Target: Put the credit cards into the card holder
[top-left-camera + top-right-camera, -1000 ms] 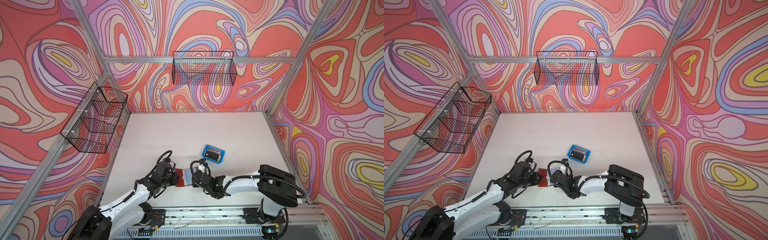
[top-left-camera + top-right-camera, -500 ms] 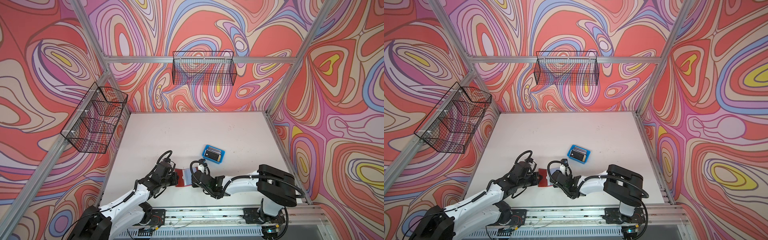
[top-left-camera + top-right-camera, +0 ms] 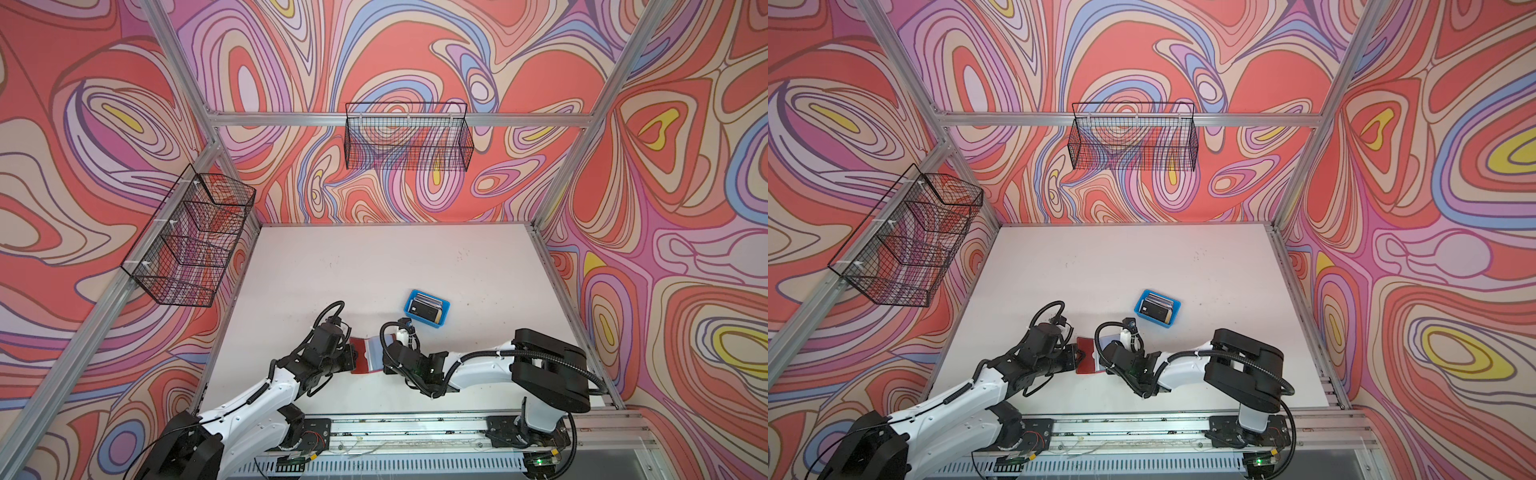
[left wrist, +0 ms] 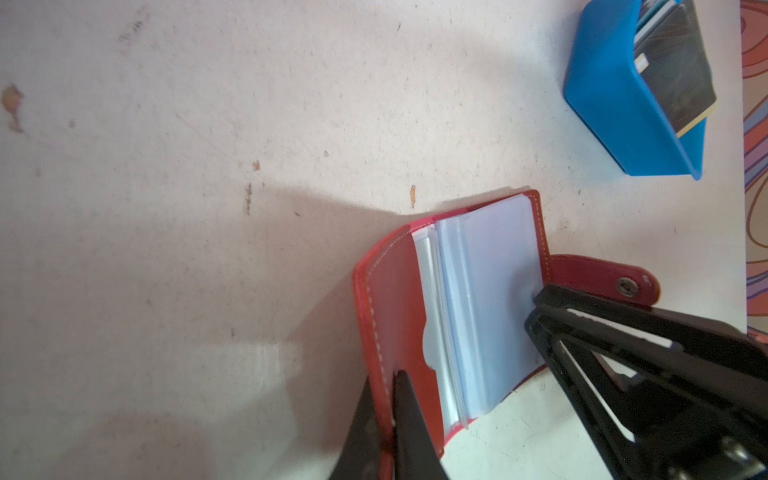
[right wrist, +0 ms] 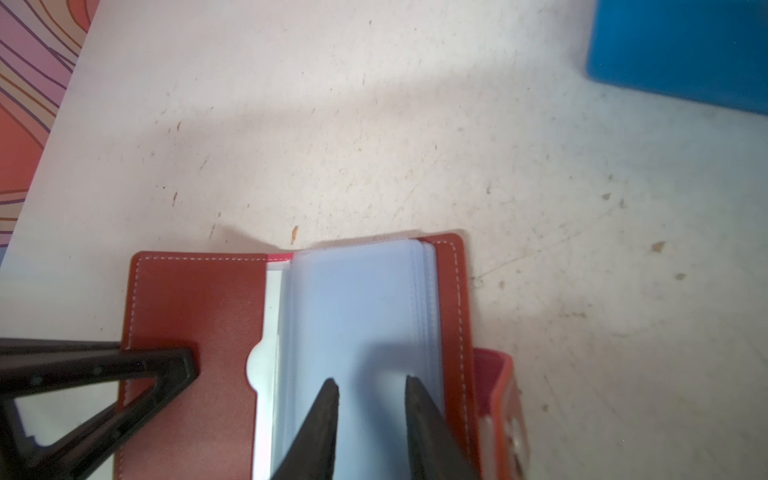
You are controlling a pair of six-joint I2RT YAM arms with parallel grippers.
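Pinched fast at its left cover by the fully closed left gripper (image 4: 384,380): red-brown leather-look booklet card holder (image 3: 360,357), spread open on the white tabletop (image 3: 374,257). Pressed on its clear sleeves (image 5: 353,311) by the right gripper (image 5: 370,384), tips slightly parted, nothing between them. Further right, thin plastic credit cards (image 3: 424,308) stacked in a small blue plastic tray (image 3: 434,325) — none visibly sleeved. No movement in the past second — braced, probably ready for a first card.

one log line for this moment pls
card holder open | left gripper jaws shut on its cover | right gripper jaws apart, resting on clear sleeves | credit cards in blue tray
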